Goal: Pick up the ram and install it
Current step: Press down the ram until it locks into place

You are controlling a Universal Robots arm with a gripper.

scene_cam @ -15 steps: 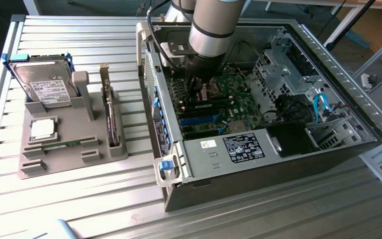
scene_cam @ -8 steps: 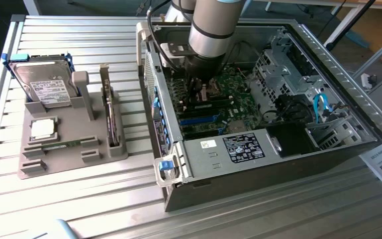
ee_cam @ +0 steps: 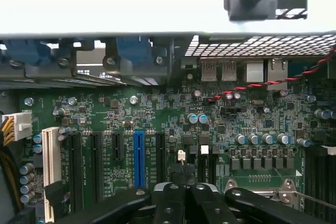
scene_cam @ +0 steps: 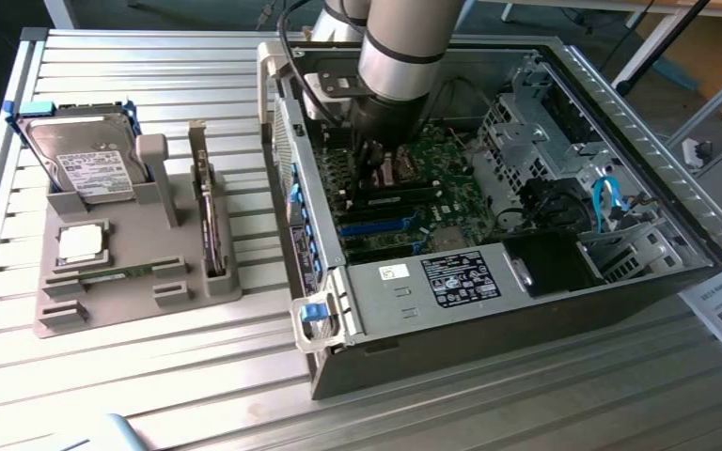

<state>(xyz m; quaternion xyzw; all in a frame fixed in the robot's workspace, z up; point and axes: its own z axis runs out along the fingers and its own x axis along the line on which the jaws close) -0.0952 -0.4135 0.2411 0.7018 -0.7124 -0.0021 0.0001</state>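
Black gripper (ee_cam: 185, 195), one, fingers closed together with nothing visibly between them, hovering low over one green motherboard (ee_cam: 220, 124) inside one open computer case (scene_cam: 662, 202). Slots: one blue (ee_cam: 138, 158), several black. One grey holder (scene_cam: 110, 282) on the slatted table (scene_cam: 123, 376) at the exterior view's left carries one hard drive (scene_cam: 83, 162), one processor chip (scene_cam: 79, 244) and one ram stick (scene_cam: 117, 274) lying flat in its slot.

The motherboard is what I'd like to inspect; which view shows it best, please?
The wrist view: the motherboard is close up, slots and chips distinct. In the exterior view the arm partly hides it inside the case.
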